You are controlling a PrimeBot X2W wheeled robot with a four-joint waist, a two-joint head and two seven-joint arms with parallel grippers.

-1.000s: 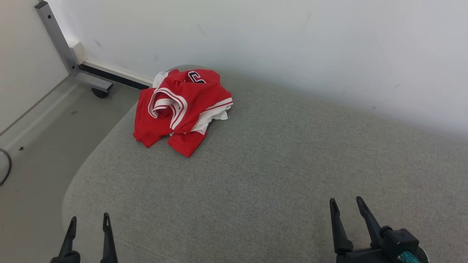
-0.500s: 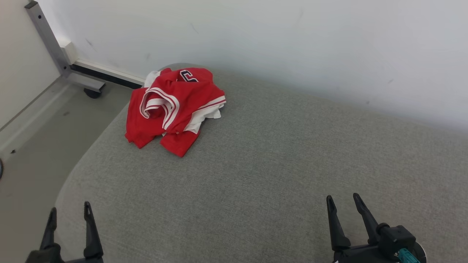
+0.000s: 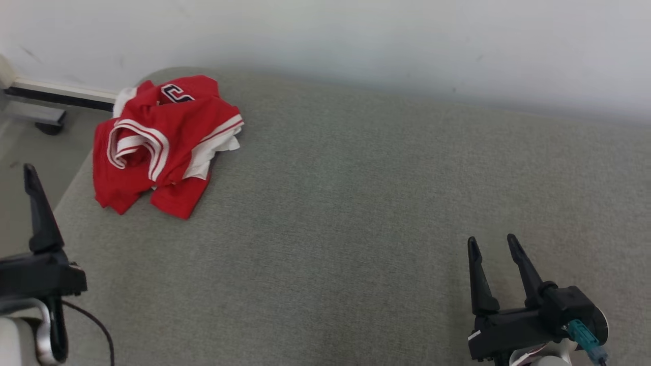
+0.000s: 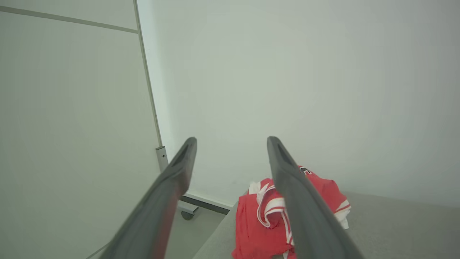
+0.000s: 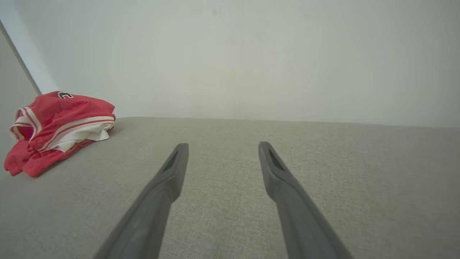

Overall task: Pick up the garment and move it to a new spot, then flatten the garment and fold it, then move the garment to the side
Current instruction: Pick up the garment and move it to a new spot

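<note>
Though lifted and pushed forward over the last second, still gripping nothing: left pincer (image 4: 231, 140) spread wide, fingers aimed past the left end of the tabletop (image 3: 356, 203) toward the garment (image 3: 168, 132), well short of touching it. Seen along those fingers, red cloth just behind the right-hand one and lower down, clear air between. Over on the other side, right pincer (image 3: 491, 239) spread just as wide, empty, poised above bare grey cloth near the front edge, hardly stirred by comparison. Worth flagging too: whole head view swung across, so no reading the jersey's slide toward the picture's left as a move of its own. Lying exactly as before, then: a crumpled red heap with white trim and a dark letter on top, at the far left corner of the tabletop, close under the wall (image 3: 356, 35), one side hard by the rounded edge above the floor (image 3: 15, 147). Meaning for the job: first step only now opening, reach begun from the left, pickup not yet made, flattening, folding and the move aside all ahead. Probably calls for a further advance and a drop onto the heap before any closing.
</note>
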